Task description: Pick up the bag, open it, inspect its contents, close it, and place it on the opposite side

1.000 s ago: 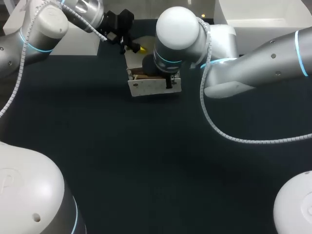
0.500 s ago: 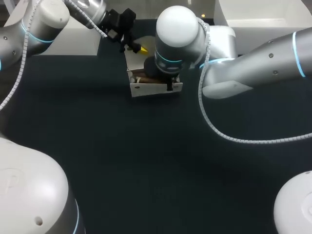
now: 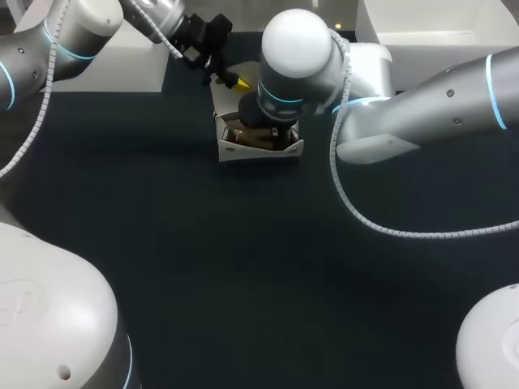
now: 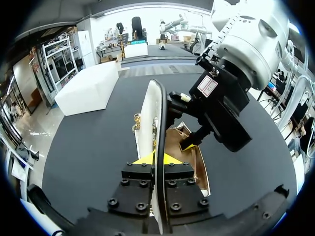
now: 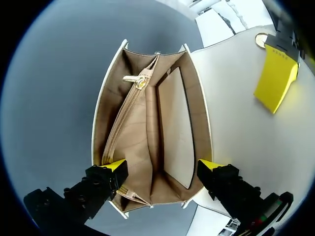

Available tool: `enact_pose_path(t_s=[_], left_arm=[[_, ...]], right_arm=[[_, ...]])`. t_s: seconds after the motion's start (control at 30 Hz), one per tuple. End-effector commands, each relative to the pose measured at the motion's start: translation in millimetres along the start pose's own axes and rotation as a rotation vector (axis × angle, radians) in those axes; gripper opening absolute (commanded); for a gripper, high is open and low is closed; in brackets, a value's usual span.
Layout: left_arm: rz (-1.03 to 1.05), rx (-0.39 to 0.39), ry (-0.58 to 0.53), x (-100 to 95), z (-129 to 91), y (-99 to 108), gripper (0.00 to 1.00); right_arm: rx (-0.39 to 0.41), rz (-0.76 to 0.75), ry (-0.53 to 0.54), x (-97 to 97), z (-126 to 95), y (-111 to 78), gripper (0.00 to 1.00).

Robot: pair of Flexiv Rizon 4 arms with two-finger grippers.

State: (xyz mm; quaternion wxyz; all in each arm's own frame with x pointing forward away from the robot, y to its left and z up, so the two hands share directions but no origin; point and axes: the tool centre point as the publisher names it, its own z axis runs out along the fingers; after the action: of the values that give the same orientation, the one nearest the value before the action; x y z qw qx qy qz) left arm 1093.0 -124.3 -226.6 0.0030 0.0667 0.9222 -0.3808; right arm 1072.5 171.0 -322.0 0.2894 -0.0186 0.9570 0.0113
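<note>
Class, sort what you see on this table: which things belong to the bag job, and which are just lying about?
Job:
bag
flap
left gripper, shut on the flap
right gripper, open at the bag's mouth

Lying about:
white block
</note>
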Motion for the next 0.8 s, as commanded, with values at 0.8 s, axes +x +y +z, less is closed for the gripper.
enact_pose_path(t_s=[0.8], left_arm=[[0.004, -0.006, 0.042, -6.0, 5.3, 2.6, 0.00]], right_arm=[[-0.006, 0.001, 0.001, -0.2, 13.0, 0.3, 1.00]])
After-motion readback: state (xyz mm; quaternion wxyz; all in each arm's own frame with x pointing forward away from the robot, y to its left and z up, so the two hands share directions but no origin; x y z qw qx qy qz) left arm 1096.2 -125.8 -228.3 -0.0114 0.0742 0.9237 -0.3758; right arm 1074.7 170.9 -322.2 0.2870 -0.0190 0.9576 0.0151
